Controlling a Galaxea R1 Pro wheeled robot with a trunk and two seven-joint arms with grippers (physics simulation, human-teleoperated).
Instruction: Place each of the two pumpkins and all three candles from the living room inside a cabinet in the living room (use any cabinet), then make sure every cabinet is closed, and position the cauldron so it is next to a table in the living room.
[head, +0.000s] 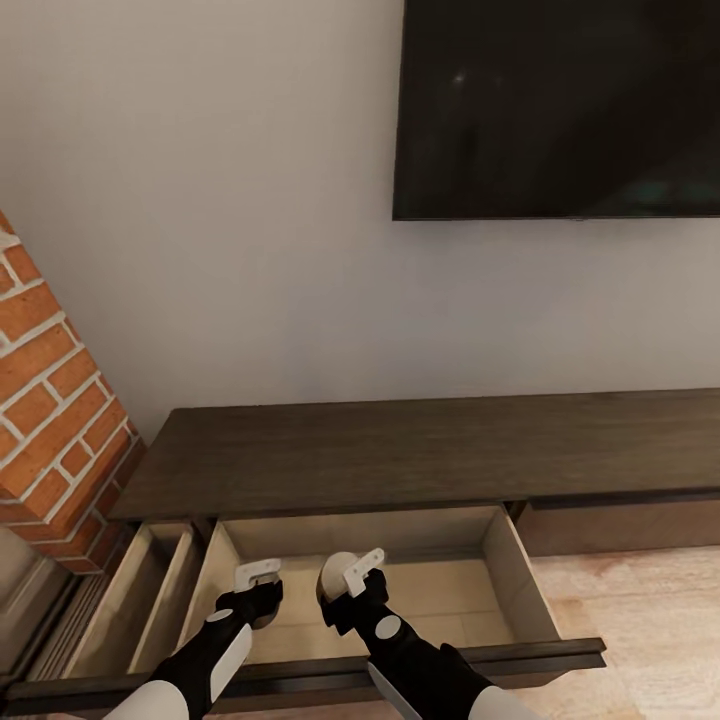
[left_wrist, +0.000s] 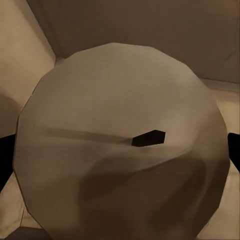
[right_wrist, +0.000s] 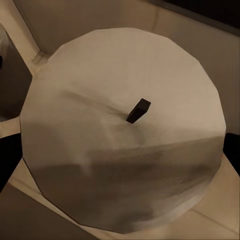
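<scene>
The long dark-brown cabinet (head: 420, 450) stands against the wall with its middle drawer (head: 450, 590) pulled open, pale wood inside. Both grippers reach down into that drawer. My right gripper (head: 340, 592) is shut on a candle (head: 335, 574) whose pale round top (right_wrist: 125, 125) and black wick show up close. My left gripper (head: 262, 600) is shut on another candle (left_wrist: 120, 145), with dark fingers (left_wrist: 6, 160) at its sides. In the right wrist view the other candle's side (right_wrist: 9, 75) stands close beside. The pumpkins and the cauldron are out of view.
A second drawer (head: 150, 590) at the cabinet's left end also stands open. The drawer front (head: 620, 525) to the right is shut. A red brick fireplace (head: 50, 400) adjoins the cabinet's left. A dark TV (head: 560, 110) hangs above; light wood floor (head: 640, 610) lies to the right.
</scene>
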